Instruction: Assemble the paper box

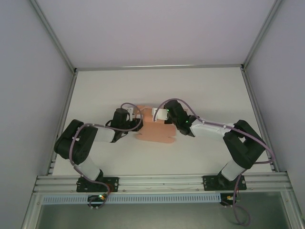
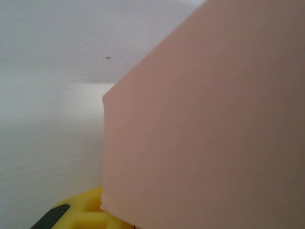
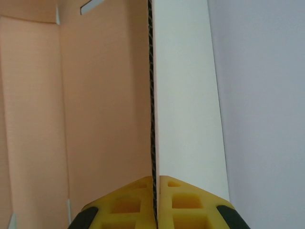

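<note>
The paper box [image 1: 156,130] is salmon-pink card, partly folded, near the middle of the white table. My left gripper [image 1: 137,116] is at its left upper edge. In the left wrist view a pink panel [image 2: 209,124] stands close in front of the camera and hides the jaws, apart from one yellow finger [image 2: 81,213] at the bottom left. My right gripper [image 1: 156,113] is at the card's top edge. Its yellow pads [image 3: 126,205] are shut on an upright wall [image 3: 153,95] of the box, pink on the left face and white on the right.
The white table [image 1: 214,90] is fenced by a metal frame, with grey walls on three sides. An aluminium rail [image 1: 162,181] carrying both arm bases runs along the near edge. Open tabletop lies behind and to either side of the card.
</note>
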